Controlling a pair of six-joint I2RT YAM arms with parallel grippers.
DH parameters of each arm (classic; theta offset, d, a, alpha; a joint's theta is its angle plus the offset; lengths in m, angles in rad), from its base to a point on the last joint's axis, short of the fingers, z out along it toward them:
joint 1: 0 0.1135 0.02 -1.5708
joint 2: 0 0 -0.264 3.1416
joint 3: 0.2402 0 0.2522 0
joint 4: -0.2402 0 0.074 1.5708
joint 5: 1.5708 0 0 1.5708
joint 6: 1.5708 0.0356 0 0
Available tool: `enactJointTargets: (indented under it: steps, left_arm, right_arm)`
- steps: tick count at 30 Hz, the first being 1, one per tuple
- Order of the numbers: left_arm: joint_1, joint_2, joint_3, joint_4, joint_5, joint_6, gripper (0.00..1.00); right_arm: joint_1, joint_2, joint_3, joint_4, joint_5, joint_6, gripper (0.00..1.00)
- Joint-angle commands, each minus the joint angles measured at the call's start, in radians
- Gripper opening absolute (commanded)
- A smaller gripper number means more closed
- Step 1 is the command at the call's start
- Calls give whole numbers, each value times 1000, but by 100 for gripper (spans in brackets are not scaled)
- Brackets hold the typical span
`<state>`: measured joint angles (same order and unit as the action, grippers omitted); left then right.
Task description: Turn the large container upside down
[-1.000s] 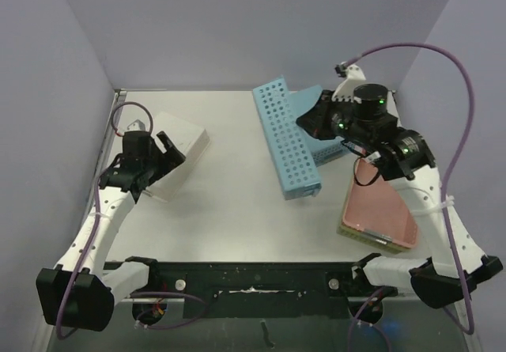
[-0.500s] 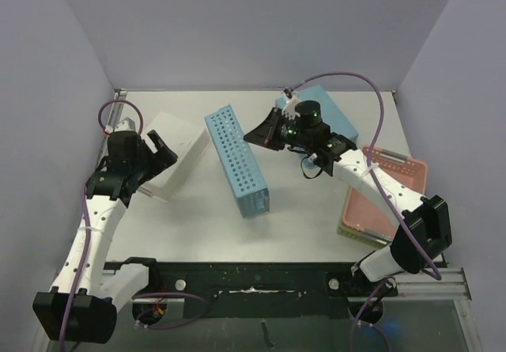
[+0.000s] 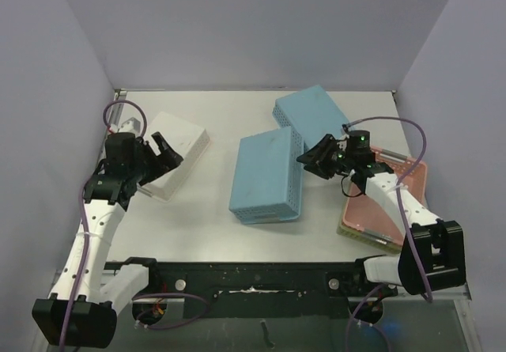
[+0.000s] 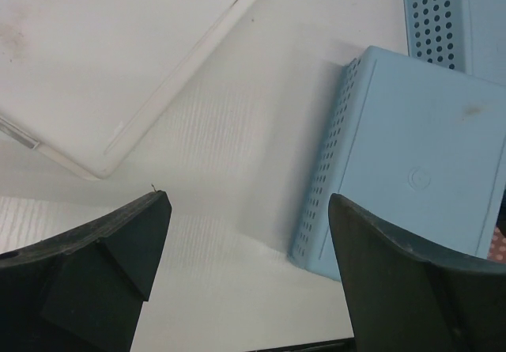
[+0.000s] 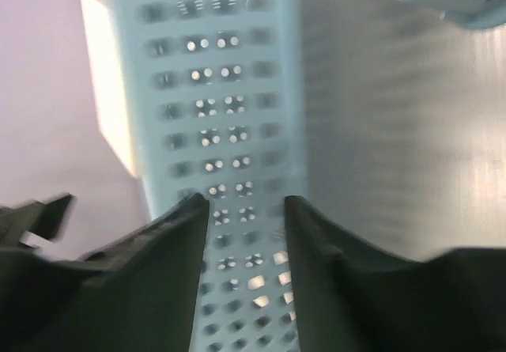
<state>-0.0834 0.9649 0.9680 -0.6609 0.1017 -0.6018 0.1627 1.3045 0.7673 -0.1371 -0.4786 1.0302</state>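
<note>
The large light-blue perforated container (image 3: 267, 176) lies in the middle of the table with its solid bottom facing up. It also shows in the left wrist view (image 4: 419, 154). My right gripper (image 3: 307, 160) is low at its right side, with the jaws apart. In the right wrist view the gripper (image 5: 245, 202) faces the holed side wall (image 5: 229, 107), and the fingers are not clamped on it. My left gripper (image 3: 162, 150) is open and empty. It hangs over bare table (image 4: 249, 202), left of the blue container.
A white container (image 3: 178, 153) lies bottom up under my left arm and shows in the left wrist view (image 4: 103, 51). A smaller blue container (image 3: 312, 115) lies behind the large one. A pink bin (image 3: 383, 202) stacked on a yellowish one sits at the right.
The blue container stood on its side in my right gripper. It has tipped over to lie flat with its bottom up. The right arm has drawn back and lowered. The left arm barely moved.
</note>
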Motion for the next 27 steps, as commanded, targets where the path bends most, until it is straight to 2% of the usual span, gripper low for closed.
enactJointTargets:
  steps: [1, 3, 5, 8, 11, 15, 19, 23, 25, 27]
  left_arm:
    - [2, 2, -7, 58, 89, 48, 82]
    - [-2, 9, -9, 78, 133, 60, 82]
    - [-25, 12, -5, 92, 171, 81, 82]
    - [-95, 10, 4, 87, 153, 96, 82]
    - [-172, 7, 0, 70, 118, 95, 82]
    - [-234, -2, -27, 32, 120, 80, 82]
    - [-324, -24, -62, -25, 131, 34, 82]
    - [-483, -51, -104, -41, 69, -42, 82]
    - [-550, -60, -119, -28, 21, -81, 83]
    - [-586, -65, -128, -10, -13, -102, 83]
  right_arm:
    - [7, -6, 161, -220, 54, -265, 56]
    - [21, 16, 207, -292, 80, -323, 66]
    - [42, 36, 240, -343, 124, -367, 69]
    - [92, 56, 275, -423, 224, -402, 71]
    - [144, 28, 250, -454, 307, -409, 73]
    - [224, -36, 169, -465, 340, -366, 86]
    - [372, -109, 91, -457, 370, -267, 92]
    - [566, -136, 69, -462, 454, -194, 97]
    - [621, -124, 69, -450, 480, -190, 100]
    - [643, -87, 78, -418, 473, -226, 98]
